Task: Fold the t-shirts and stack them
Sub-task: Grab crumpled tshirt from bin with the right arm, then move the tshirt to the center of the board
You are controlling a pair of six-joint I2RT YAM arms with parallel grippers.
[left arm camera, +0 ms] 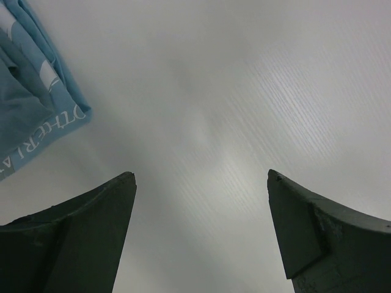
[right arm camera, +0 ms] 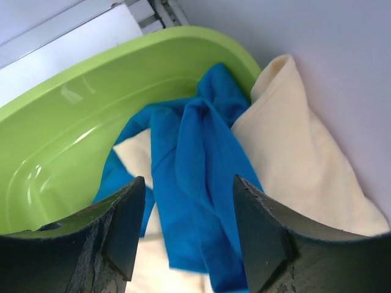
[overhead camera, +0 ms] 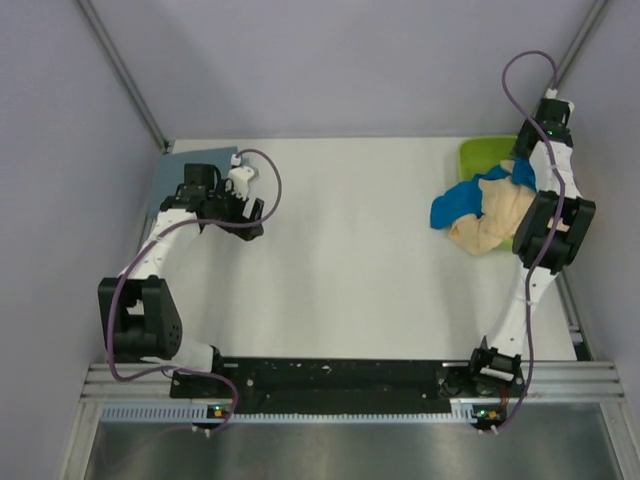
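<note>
A bright blue t-shirt point(overhead camera: 460, 205) and a pale cream t-shirt point(overhead camera: 492, 228) lie crumpled together, spilling out of the lime-green tub point(overhead camera: 480, 155) at the back right. My right gripper point(overhead camera: 517, 175) hangs over them. In the right wrist view its jaws point(right arm camera: 189, 180) stand apart, with a bunched fold of the blue t-shirt point(right arm camera: 208, 122) between them and the cream t-shirt point(right arm camera: 293, 146) to the right. A folded grey-blue t-shirt point(overhead camera: 185, 170) lies flat at the back left. Just beside it my left gripper point(overhead camera: 250, 212) is open above bare table point(left arm camera: 201, 177), with the shirt's printed corner point(left arm camera: 30, 110) at upper left.
The green tub point(right arm camera: 79, 104) sits against the right wall by the metal rail. Purple cables loop above both arms. Grey walls close in the table on the left, back and right. White tabletop point(overhead camera: 350, 250) stretches between the two arms.
</note>
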